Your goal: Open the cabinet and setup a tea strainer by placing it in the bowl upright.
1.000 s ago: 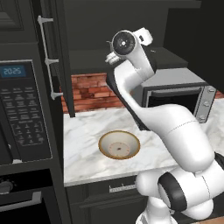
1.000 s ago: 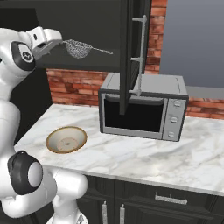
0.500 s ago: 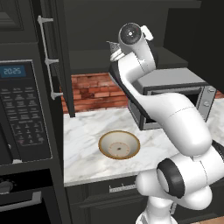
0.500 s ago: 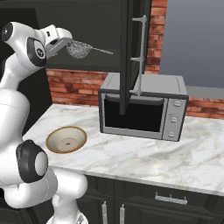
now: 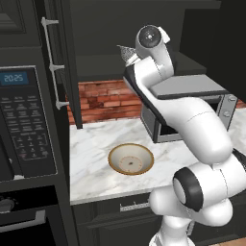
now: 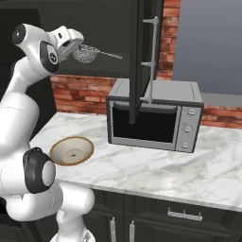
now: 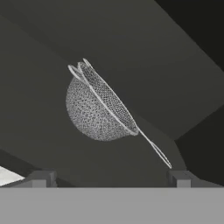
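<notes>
With the cabinet (image 6: 142, 56) open, the gripper (image 7: 109, 177), fingers spread wide and empty, faces the tea strainer (image 7: 97, 105) on the shelf inside. Next, I judge: advance, pinch it, then carry it down to the bowl (image 5: 130, 159) below the cabinet

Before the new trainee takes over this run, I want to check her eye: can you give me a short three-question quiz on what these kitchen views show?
1. True or false: the tea strainer already sits in the bowl.
2. How do the gripper jaws stand? A wide apart, B clamped on the strainer's handle.
3. Which appliance stands on the marble counter beside the bowl?

Key: 1 false, it is up in the opened cabinet ahead of the jaws. 2 A. 3 the silver toaster oven.
</notes>
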